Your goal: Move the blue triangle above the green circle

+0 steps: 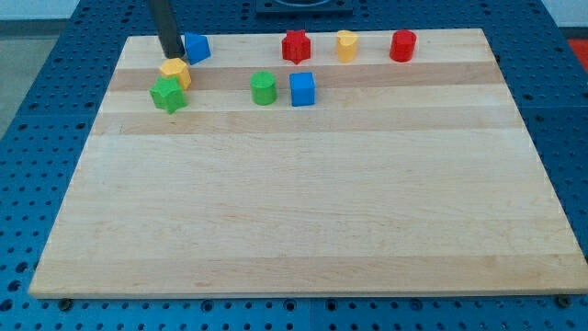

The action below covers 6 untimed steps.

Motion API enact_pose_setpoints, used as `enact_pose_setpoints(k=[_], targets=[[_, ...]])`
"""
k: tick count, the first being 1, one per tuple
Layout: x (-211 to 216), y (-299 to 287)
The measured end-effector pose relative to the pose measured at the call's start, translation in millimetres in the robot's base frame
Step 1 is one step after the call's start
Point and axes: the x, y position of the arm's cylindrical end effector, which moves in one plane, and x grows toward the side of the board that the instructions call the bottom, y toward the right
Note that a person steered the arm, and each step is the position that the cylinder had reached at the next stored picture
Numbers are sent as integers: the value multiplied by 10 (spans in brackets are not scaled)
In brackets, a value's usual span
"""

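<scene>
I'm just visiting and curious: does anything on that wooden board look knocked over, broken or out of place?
Nothing stands out. All the blocks sit flat near the view's top edge of the board. My tip rests against the left side of the blue triangle, and the yellow block touches the green star. The green circle stands apart.

The rod (pixel 166 28) runs out past the view's top edge, and it stands just left of the blue triangle (pixel 197 48).

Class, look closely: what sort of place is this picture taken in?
Probably a robotics lab bench: a wooden board on a perforated blue table, coloured blocks like the blue triangle, and my tip.
</scene>
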Motion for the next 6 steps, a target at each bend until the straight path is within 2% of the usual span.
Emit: enact_pose_setpoints(k=[1,2,4,6], targets=[[-226,19],[-181,130],[-109,-353],[-3,189]])
